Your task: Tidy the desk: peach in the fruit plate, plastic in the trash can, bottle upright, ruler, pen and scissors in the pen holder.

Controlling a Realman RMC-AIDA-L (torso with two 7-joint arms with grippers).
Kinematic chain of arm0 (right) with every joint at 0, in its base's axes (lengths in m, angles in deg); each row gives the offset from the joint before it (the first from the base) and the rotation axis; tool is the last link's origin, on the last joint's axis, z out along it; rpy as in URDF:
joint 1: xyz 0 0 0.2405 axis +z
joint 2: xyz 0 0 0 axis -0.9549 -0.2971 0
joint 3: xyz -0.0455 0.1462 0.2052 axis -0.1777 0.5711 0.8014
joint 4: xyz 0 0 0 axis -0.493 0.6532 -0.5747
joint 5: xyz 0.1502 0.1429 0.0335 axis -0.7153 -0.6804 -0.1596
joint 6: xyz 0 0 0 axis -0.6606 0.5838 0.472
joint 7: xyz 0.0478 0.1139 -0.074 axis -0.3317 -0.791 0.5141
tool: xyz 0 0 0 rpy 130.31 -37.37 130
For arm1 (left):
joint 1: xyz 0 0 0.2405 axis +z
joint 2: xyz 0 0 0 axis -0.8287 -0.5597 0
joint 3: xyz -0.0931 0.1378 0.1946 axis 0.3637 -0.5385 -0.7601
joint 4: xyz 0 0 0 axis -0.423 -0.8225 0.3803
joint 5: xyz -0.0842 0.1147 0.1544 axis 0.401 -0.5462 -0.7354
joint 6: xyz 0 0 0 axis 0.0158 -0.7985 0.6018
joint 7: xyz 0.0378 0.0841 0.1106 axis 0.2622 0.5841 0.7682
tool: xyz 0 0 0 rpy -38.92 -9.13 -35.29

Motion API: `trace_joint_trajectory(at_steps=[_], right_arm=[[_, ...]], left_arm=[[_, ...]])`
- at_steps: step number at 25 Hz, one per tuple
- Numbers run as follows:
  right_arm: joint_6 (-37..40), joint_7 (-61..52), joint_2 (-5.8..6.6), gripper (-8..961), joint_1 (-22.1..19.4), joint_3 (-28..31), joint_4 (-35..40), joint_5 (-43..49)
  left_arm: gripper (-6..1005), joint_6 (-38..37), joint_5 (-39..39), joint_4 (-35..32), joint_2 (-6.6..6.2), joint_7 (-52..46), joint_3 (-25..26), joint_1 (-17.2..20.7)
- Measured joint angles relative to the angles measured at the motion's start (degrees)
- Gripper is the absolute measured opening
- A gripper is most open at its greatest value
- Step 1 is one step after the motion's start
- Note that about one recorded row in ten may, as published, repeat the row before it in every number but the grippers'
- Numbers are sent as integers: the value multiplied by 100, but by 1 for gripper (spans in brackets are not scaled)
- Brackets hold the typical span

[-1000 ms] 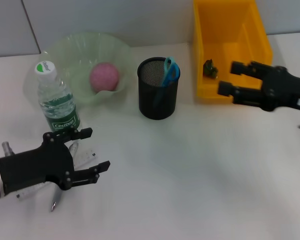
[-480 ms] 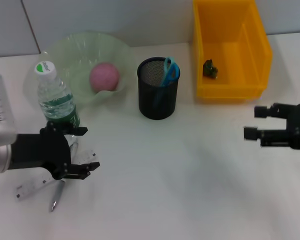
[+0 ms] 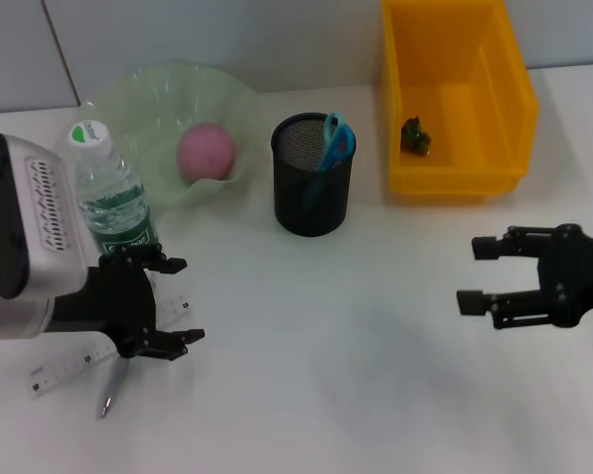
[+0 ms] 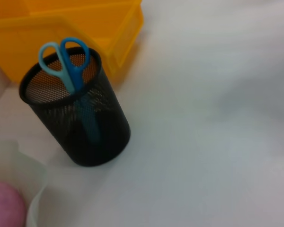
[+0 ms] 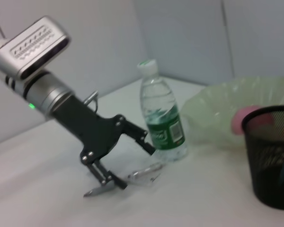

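Right gripper (image 3: 482,275) has pulled back from the yellow bin (image 3: 455,99) to open desk, jaws apart, empty. Left gripper (image 3: 174,301) has dropped toward the desk and now sits wide open over the ruler (image 3: 64,367) and pen (image 3: 111,389), just in front of the upright bottle (image 3: 112,193). Peach (image 3: 207,150) is in the plate (image 3: 158,109), scissors (image 3: 333,140) in the mesh pen holder (image 3: 312,178). The ruler looks thin, flat and stiff, likely slick: pinch across its width near the middle. The pen is narrow and may roll.
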Motion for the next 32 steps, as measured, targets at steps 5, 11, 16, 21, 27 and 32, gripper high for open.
trace_joint_trajectory(at_steps=[5,11,16,21,27,32], right_arm=[[10,-24,13,832,56,-119,1,133],[5,-31,-6,831,178,-177,-46,306],[-13,-44,-6,831,187,-224,-68,314],[-22,-64,1,830,189,-226,-65,318],[-12,-65,6,829,190,-222,-51,328],[3,-64,7,829,198,-221,-44,329]], left_arm=[[773,25,-391,103,2,-180,-103,-263],[772,33,-714,175,2,-693,-108,-542],[771,-28,-879,317,1,-1001,-116,-731],[770,-114,-988,427,2,-1123,-123,-842],[769,-119,-1157,434,4,-1262,-142,-901],[768,-90,-1253,434,10,-1358,-203,-935]])
